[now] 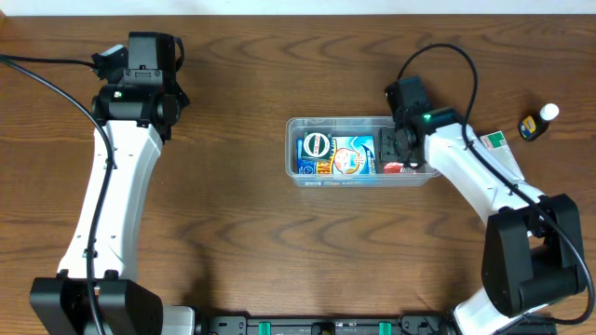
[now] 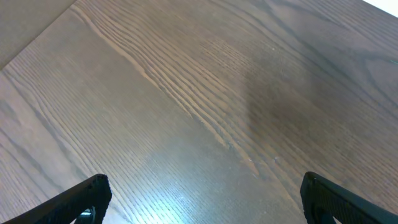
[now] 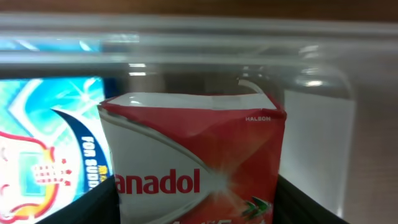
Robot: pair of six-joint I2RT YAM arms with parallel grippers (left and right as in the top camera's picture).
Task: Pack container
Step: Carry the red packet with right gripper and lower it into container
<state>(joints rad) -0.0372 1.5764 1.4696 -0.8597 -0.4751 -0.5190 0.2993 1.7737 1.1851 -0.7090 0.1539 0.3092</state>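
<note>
Right tool (image 3: 198, 208) part open around red Panadol box (image 3: 199, 149) at container's (image 1: 290, 154) right end. Overhead hides fingers, wrist crops box bottom. Left tool (image 2: 206, 198) spread wide over surface (image 2: 186, 93).

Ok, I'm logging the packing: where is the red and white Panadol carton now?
Overhead view: the red and white Panadol carton sits in the right end of the clear plastic rectangular container, beside the blue carton, between the fingers of the right gripper.

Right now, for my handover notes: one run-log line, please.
left gripper open over table | right gripper part open around red box | red box in container
</note>
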